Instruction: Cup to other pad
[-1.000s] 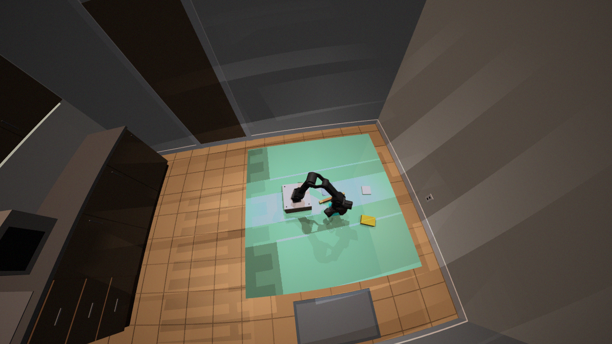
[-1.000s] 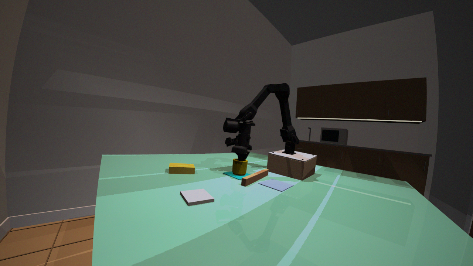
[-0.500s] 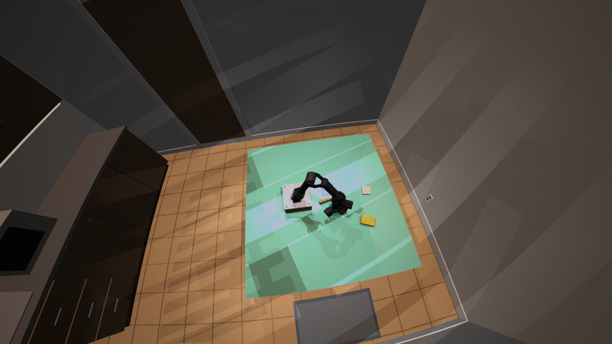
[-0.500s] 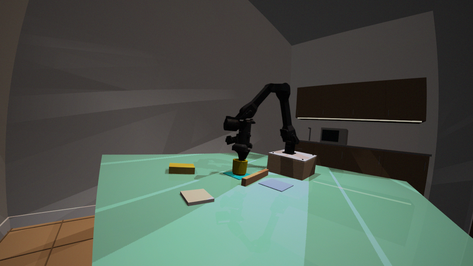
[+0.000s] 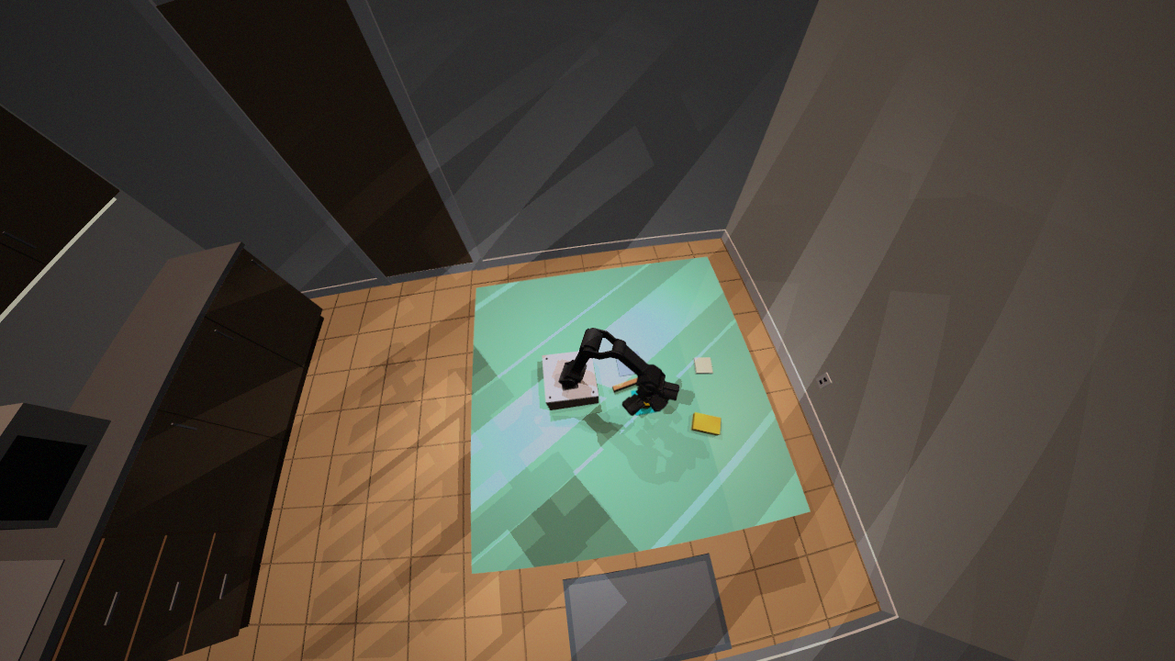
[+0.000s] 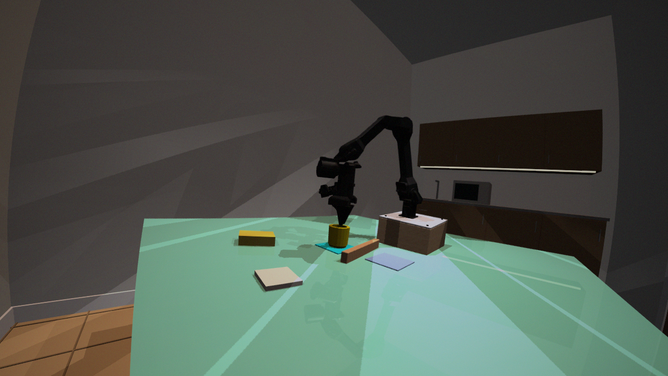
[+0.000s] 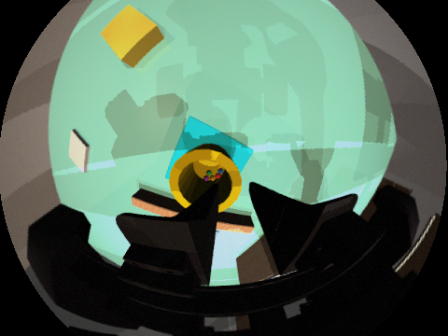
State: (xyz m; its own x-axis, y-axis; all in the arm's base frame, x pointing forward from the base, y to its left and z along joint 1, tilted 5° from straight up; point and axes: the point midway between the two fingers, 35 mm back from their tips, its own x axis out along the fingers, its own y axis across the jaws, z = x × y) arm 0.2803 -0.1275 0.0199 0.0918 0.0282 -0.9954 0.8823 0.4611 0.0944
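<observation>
While the yellow cup stands upright on the flat turquoise pad, the gripper hangs just above its rim with the jaws parted and holding nothing. From the wrist view, the cup is a smooth round cylinder with a thick rim, and small coloured marbles lie at its bottom. One dark pointed finger is over the rim, the other beside it. A plain wooden bar lies just beside the turquoise pad, and a thin pale blue pad is on its other side. The desk is glossy green. A yellow block and a flat cream slab lie apart on it.
</observation>
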